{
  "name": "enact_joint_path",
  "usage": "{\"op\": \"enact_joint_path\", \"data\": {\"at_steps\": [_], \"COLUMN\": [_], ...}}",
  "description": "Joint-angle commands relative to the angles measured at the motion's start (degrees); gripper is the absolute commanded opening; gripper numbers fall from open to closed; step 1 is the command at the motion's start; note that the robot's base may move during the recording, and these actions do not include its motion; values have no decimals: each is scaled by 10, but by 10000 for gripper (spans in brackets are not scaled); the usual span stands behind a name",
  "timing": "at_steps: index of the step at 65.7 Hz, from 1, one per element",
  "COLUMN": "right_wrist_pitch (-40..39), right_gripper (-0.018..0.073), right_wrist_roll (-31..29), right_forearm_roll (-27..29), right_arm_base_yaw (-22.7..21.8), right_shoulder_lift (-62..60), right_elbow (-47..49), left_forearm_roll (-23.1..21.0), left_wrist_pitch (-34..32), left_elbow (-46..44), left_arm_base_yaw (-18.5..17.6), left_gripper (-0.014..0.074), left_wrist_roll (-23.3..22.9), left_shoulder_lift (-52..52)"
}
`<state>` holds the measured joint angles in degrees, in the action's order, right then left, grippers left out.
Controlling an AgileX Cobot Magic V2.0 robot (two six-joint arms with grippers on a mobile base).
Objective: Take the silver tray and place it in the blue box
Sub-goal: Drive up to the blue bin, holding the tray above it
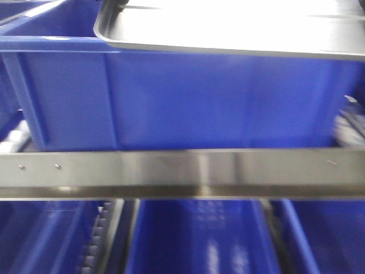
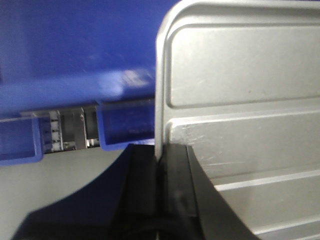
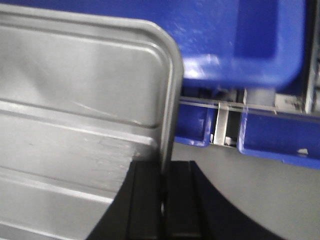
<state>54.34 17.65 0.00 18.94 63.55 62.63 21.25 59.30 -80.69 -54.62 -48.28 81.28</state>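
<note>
The silver tray hangs level in front of the blue box, not yet over it. In the left wrist view the silver tray shows its ridged floor, and my left gripper is shut on its left rim. The right wrist view shows the silver tray from the other side, with my right gripper shut on its right rim. Beyond each tray edge lies the blue box. Only a dark bit of each gripper shows in the front view.
A steel rail crosses the front view below the box. Under it sit more blue crates. Smaller blue bins and a roller track lie past the box, with grey floor below.
</note>
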Motion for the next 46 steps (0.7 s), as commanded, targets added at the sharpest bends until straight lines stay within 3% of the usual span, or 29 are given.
{"op": "enact_joint_path", "data": {"at_steps": [1,46], "right_wrist_pitch": [-9,-9], "right_gripper": [60,60], "right_wrist_roll": [-6,-6], "right_forearm_roll": [-46,-46], "right_arm_base_yaw": [-5,-5], "right_shoulder_lift": [-13,-13], "right_elbow": [18,18], "left_forearm_roll": [44,44], "left_wrist_pitch": [16,16], "left_elbow": [-19,-19], "left_arm_base_yaw": [2,2], "left_gripper": [-105,-105], "left_wrist_roll": [-1,-1], "left_shoulder_lift": [-21,-21]}}
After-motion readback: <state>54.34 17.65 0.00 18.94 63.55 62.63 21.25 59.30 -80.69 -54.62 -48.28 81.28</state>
